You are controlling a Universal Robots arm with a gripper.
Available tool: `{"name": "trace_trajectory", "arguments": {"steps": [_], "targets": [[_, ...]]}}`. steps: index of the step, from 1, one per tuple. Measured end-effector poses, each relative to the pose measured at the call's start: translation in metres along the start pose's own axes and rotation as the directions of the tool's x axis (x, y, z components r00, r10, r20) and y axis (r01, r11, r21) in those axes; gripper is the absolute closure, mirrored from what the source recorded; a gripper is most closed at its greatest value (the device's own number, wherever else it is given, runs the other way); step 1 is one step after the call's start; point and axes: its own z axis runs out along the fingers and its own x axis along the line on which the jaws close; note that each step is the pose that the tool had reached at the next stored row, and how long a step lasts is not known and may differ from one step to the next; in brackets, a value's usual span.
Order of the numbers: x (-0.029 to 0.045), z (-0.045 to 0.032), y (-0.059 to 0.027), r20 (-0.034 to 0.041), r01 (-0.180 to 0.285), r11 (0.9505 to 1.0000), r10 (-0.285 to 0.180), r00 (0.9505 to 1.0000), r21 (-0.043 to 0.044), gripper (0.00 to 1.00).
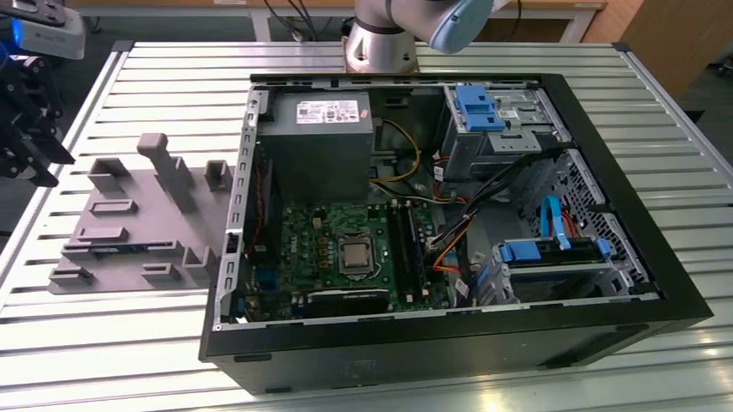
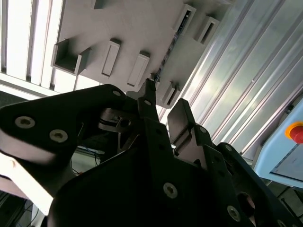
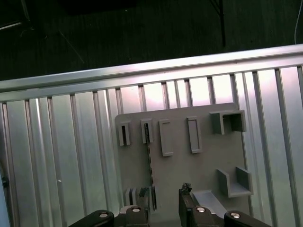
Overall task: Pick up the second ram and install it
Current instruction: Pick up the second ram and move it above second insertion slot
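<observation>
The second ram [image 3: 150, 163] stands on its thin edge in a long slot of the grey fixture plate [image 3: 203, 165], a narrow dark strip in both wrist views [image 2: 166, 49]. In the exterior view it is a short bluish sliver [image 1: 116, 247] low on that plate [image 1: 126, 193]. My gripper [image 3: 163, 201] hovers above the plate with its black fingers [image 2: 182, 118] apart, one to each side of the strip's near end, not touching it. Nothing sits between them. In the exterior view the black gripper [image 1: 33, 150] hangs at the far left, beyond the plate's edge.
An open black computer case [image 1: 458, 343] lies at the exterior view's right of the plate, with the green motherboard [image 1: 343, 249] and its long dark memory slots [image 1: 408, 245] inside. Upright grey posts [image 1: 166, 172] rise from the plate. The slatted metal table [image 1: 137, 343] ends close behind the gripper.
</observation>
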Motion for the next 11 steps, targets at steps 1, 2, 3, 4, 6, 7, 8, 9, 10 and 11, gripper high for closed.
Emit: {"name": "trace_trajectory", "arguments": {"steps": [1, 2, 3, 4, 6, 7, 8, 9, 10, 11], "targets": [[0.0001, 0.0013, 0.0000, 0.0000, 0.000, 1.0000, 0.000, 1.0000, 0.0000, 0.62], [0.0002, 0.0030, -0.0001, 0.0000, 0.000, 1.0000, 0.000, 1.0000, 0.0000, 0.62], [0.0003, 0.0048, -0.0001, 0.0000, 0.000, 1.0000, 0.000, 1.0000, 0.0000, 0.62], [0.0004, 0.0067, -0.0001, 0.0000, -0.001, 1.0000, 0.001, 1.0000, -0.0001, 0.62], [0.0010, 0.0103, -0.0002, 0.0000, -0.002, 1.0000, 0.002, 1.0000, 0.0000, 0.62], [0.0015, 0.0120, -0.0003, 0.0000, -0.002, 1.0000, 0.002, 1.0000, 0.0000, 0.62], [0.0021, 0.0139, -0.0004, 0.0004, -0.002, 1.0000, 0.002, 1.0000, -0.0001, 0.62], [0.0029, 0.0157, -0.0005, 0.0007, -0.002, 1.0000, 0.002, 1.0000, -0.0001, 0.62], [0.0038, 0.0175, -0.0006, 0.0009, -0.002, 1.0000, 0.002, 1.0000, 0.0000, 0.62], [0.0049, 0.0193, -0.0007, 0.0008, -0.002, 1.0000, 0.002, 1.0000, -0.0003, 0.62]]}}
